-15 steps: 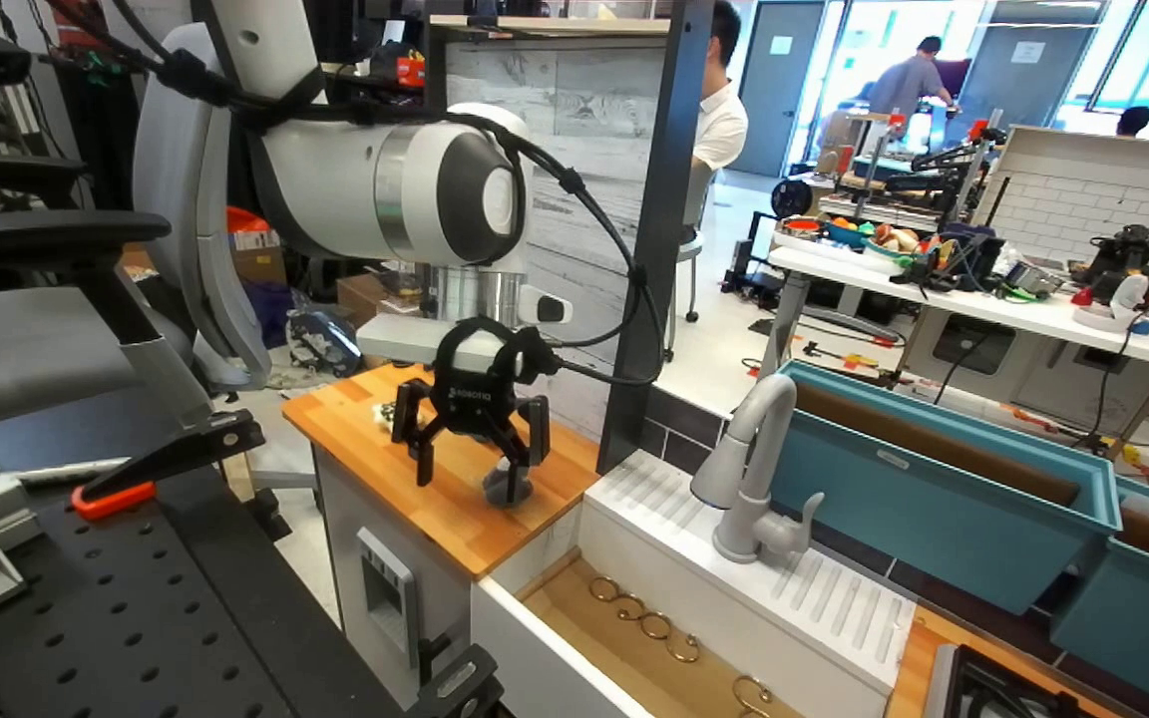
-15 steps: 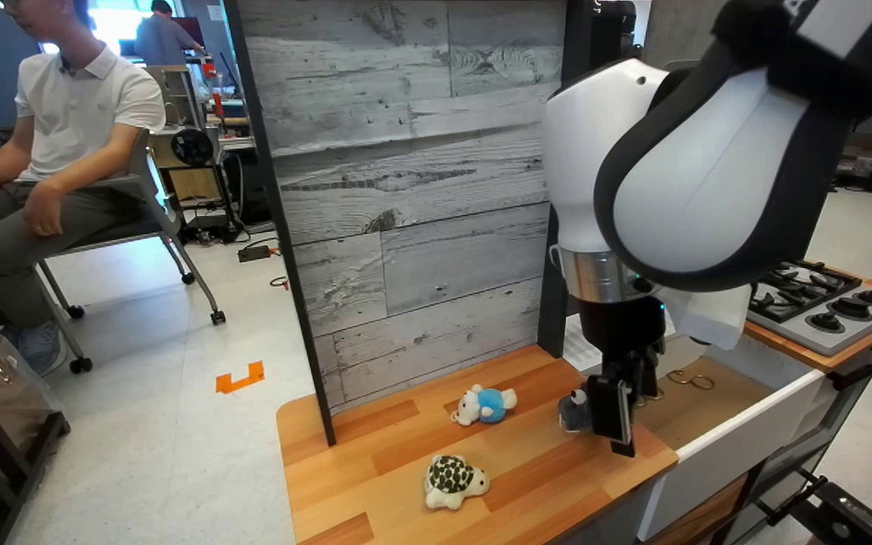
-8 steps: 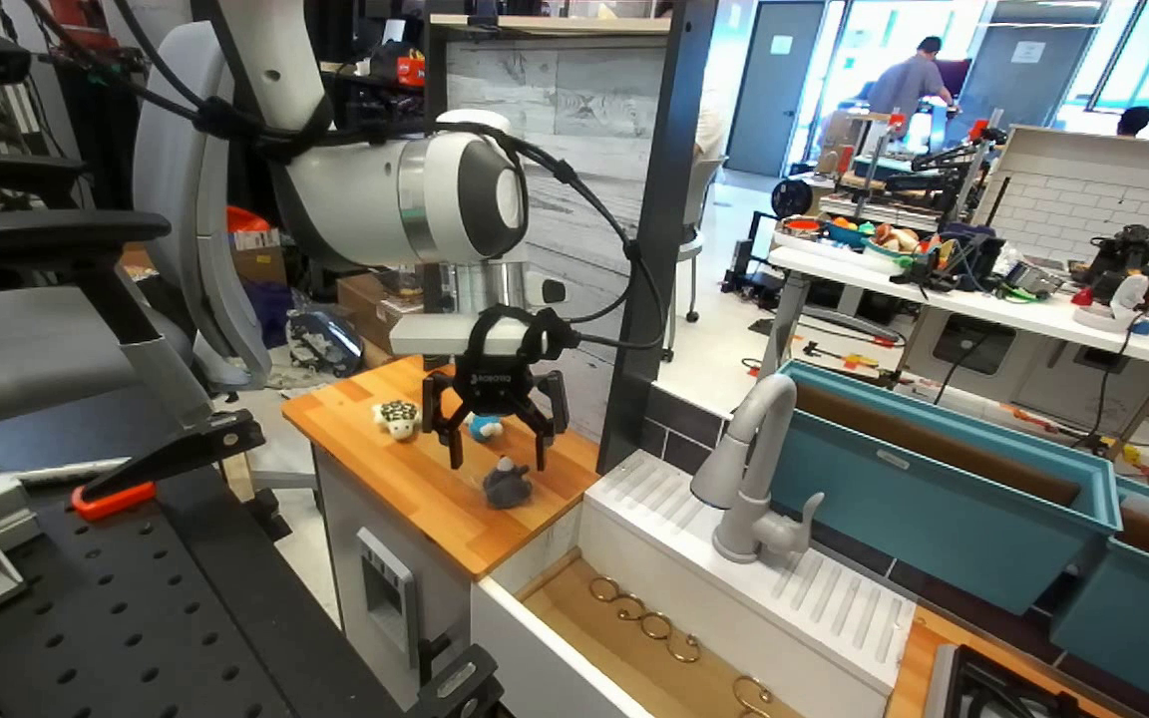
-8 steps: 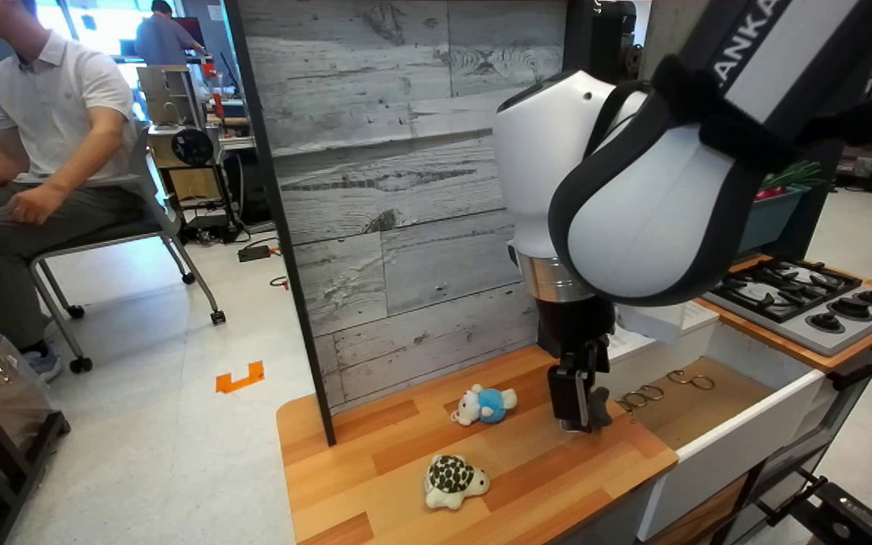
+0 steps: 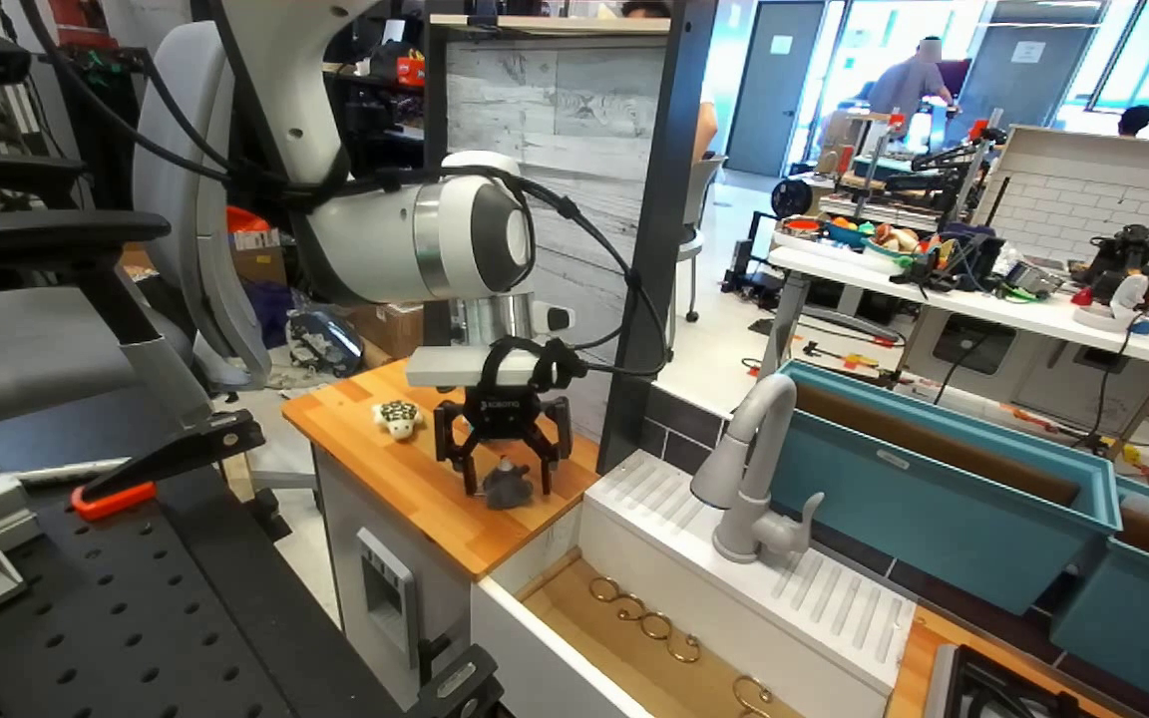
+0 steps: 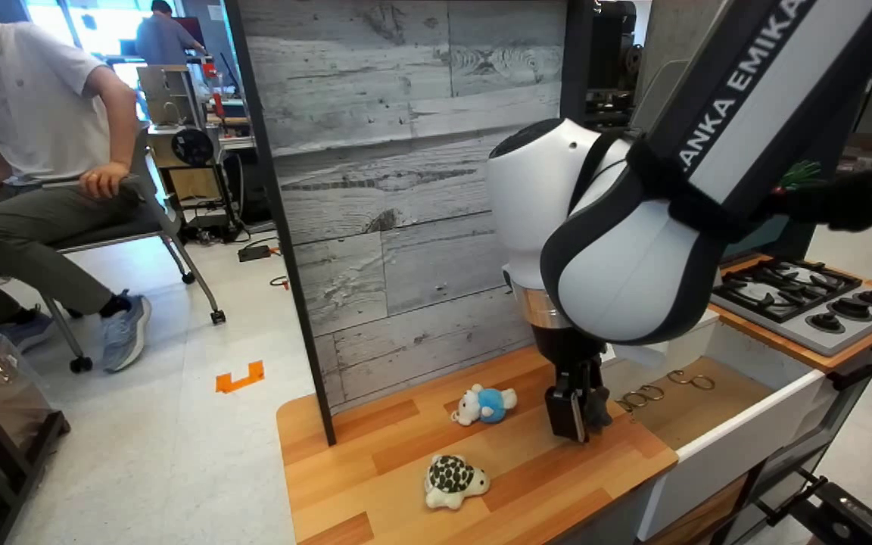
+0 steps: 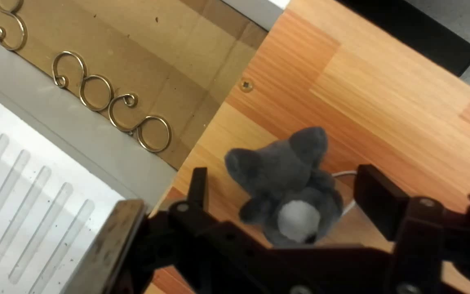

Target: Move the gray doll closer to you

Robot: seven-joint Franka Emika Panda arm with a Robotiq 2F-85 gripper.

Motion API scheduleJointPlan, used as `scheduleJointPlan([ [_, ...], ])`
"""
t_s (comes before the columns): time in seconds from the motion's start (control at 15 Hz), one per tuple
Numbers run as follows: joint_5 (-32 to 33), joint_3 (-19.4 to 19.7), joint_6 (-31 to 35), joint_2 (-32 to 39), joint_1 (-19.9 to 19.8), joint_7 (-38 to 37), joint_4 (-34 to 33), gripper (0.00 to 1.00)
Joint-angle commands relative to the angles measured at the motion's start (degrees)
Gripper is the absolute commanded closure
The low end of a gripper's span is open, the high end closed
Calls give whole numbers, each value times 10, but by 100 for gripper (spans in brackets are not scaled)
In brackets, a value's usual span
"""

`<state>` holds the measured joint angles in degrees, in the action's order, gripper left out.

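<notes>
The gray doll (image 5: 508, 487) is a small dark gray plush with a pale round patch. It sits on the wooden counter near the edge by the sink. It also shows in an exterior view (image 6: 599, 409), partly hidden behind a finger, and in the wrist view (image 7: 280, 167). My gripper (image 5: 510, 491) is open and low over the counter, with one finger on each side of the doll. In the wrist view the gripper (image 7: 282, 183) shows gaps between the doll and both fingers. A thin white loop from the doll reaches the right-hand finger there.
A turtle toy (image 6: 451, 482) and a blue-and-white toy (image 6: 486, 405) lie on the same counter (image 6: 375, 492). A gray wood-look panel (image 6: 421, 227) stands behind. The sink (image 5: 574, 598) with metal rings (image 5: 654, 625) adjoins the counter, with a faucet (image 5: 754, 489) beside it.
My gripper first shifted off one side of the doll and rose slightly, then came down with its fingers on both sides of it. The doll has not visibly moved.
</notes>
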<state>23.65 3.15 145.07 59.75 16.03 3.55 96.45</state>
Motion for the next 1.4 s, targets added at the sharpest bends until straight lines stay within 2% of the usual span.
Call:
scheduleJointPlan([
  [0.0, 17, 13, -1, 22, 9, 8, -23, 43],
  [0.53, 39, 10, 1, -34, 17, 18, 45, 98],
  [1.0, 26, -22, 0, -80, 30, 10, 112, 97],
  [1.33, 17, -44, 3, -70, 30, 1, 113, 97],
])
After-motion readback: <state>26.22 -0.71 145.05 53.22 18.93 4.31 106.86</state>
